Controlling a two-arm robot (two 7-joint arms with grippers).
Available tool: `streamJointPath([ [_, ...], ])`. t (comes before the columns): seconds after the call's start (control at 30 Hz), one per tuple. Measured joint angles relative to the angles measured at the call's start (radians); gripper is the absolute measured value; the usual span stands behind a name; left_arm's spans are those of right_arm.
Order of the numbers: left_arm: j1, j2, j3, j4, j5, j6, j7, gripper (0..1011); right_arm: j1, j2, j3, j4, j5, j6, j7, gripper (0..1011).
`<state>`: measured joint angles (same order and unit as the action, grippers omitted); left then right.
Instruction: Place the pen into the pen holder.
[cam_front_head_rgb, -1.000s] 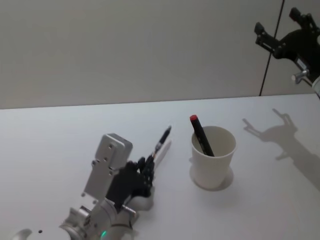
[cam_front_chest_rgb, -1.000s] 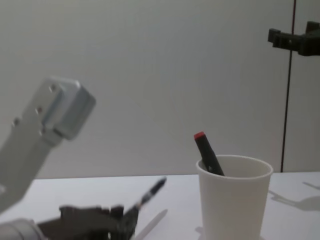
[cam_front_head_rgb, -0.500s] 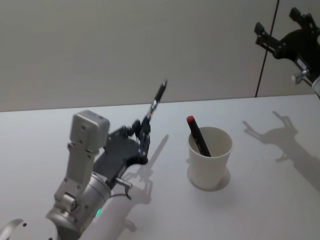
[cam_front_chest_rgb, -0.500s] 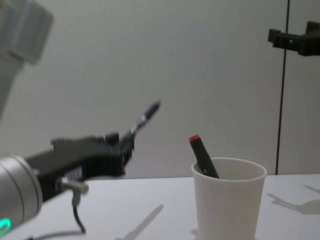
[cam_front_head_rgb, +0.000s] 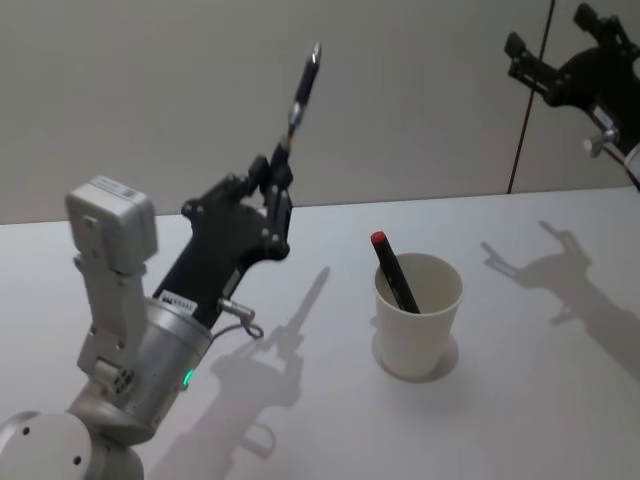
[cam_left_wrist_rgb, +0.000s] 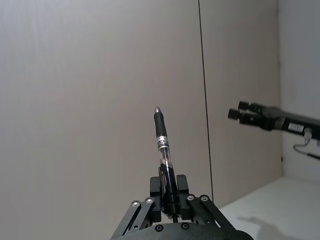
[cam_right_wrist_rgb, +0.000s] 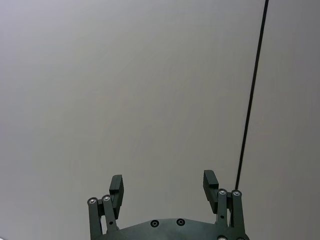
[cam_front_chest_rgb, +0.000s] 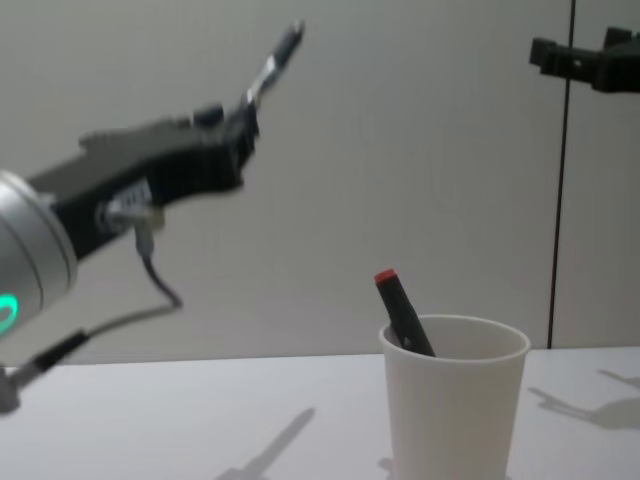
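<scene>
The fingers (cam_left_wrist_rgb: 156, 187) of the left gripper (cam_front_head_rgb: 278, 178) are pinched on the lower end of the pen (cam_front_head_rgb: 300, 95); the pen's dark barrel stands up out of them, its tip slanting up and away towards the wall; half a second ago the same grip held it lower, with the tip above the desk's far edge, and a second ago the gripper was down at the desk (cam_front_head_rgb: 520, 400); it now hangs high above the desk, left of the pen holder (cam_front_head_rgb: 418, 320) and well apart from it; the pen holder stands upright on the desk where it stood before, a red-capped marker (cam_front_head_rgb: 392, 268) leaning inside it against the rim; the right gripper (cam_right_wrist_rgb: 163, 179) stays parked high by the wall, its fingers (cam_right_wrist_rgb: 116, 184) spread and holding nothing.
</scene>
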<state>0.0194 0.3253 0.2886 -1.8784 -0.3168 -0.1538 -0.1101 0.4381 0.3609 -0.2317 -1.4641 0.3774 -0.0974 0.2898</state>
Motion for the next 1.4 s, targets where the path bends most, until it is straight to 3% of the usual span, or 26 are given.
streamJointPath([
  [0.77, -0.114, -0.094, -0.020, 0.031, -0.126, -0.295, -0.128, 194, 0.042, -0.015, 0.008, -0.014, 0.225, 0.051, 0.211, 1001],
  [1.07, -0.121, -0.101, -0.023, 0.042, -0.117, -0.316, -0.147, 194, 0.024, -0.021, -0.003, -0.048, 0.282, 0.091, 0.205, 1001],
  [1.4, -0.113, -0.090, -0.024, 0.056, -0.043, -0.290, -0.165, 194, 0.017, -0.042, -0.022, -0.076, 0.361, 0.133, 0.229, 1001],
])
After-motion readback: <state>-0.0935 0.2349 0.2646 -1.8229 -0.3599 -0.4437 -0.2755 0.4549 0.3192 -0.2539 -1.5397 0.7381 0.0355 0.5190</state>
